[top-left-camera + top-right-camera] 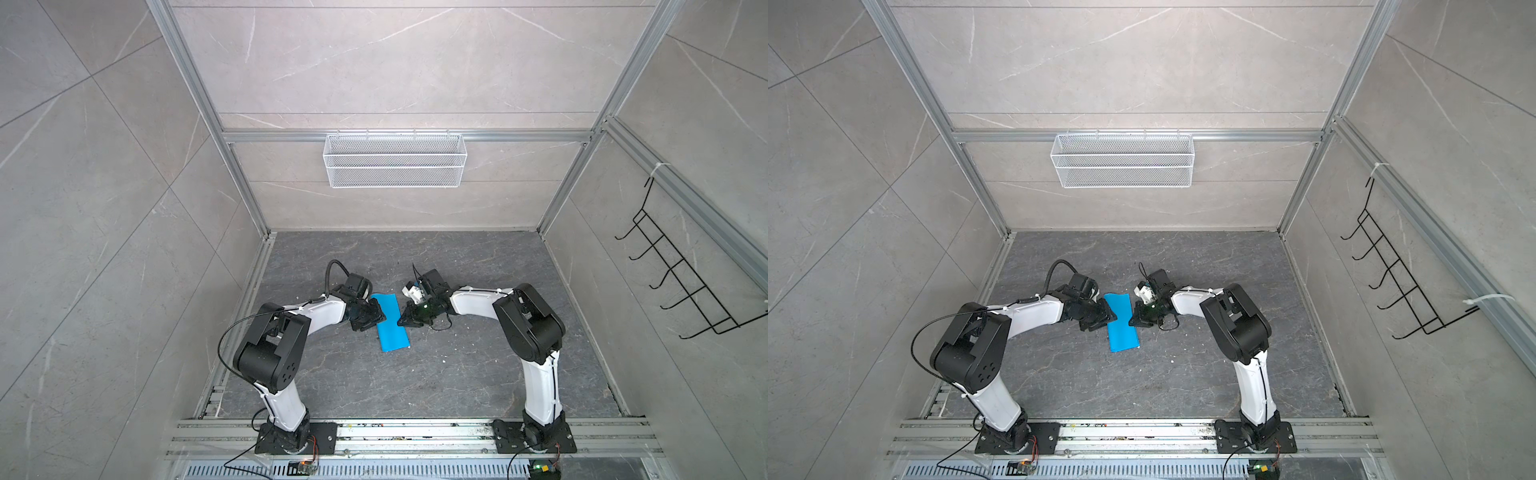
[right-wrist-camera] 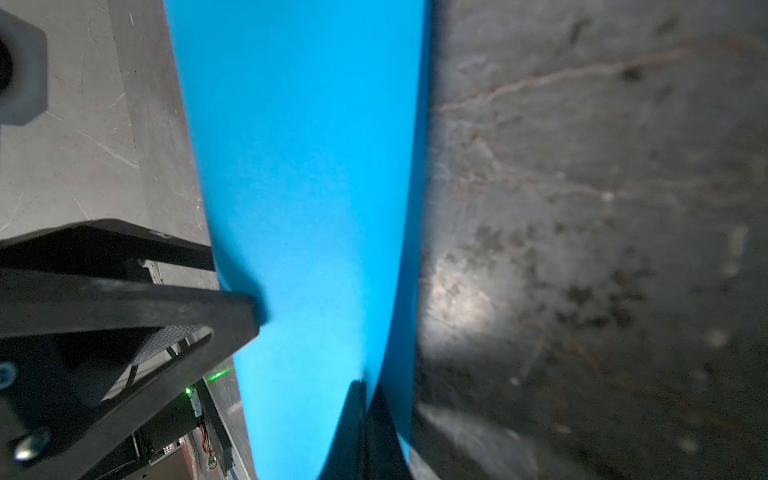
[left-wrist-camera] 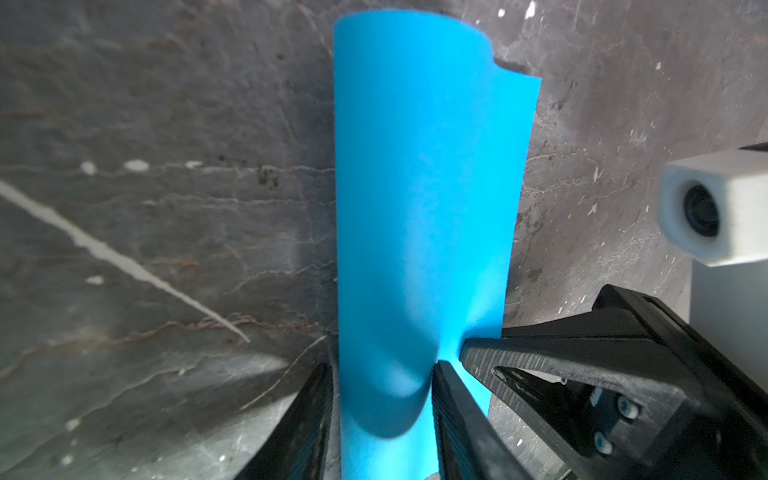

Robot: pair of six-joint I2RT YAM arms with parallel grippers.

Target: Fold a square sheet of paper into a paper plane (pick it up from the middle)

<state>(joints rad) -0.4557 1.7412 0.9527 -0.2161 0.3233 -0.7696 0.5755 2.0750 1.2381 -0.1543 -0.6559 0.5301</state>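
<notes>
Paper: square sheet of paper [image 1: 392, 322], loosely doubled, centre of table [image 1: 457, 374]; light, floppy (creases readily).
Left gripper [image 3: 384, 368]: 9 o'clock, half-open astride curl.
Right gripper [image 2: 361, 388]: 3 o'clock, closed, tip touching edge.
Grip: mid-edge.

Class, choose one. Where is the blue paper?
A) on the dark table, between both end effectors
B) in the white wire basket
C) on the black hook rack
A: in a top view the blue paper sits on the dark table, between the left end effector and the right end effector.
</notes>
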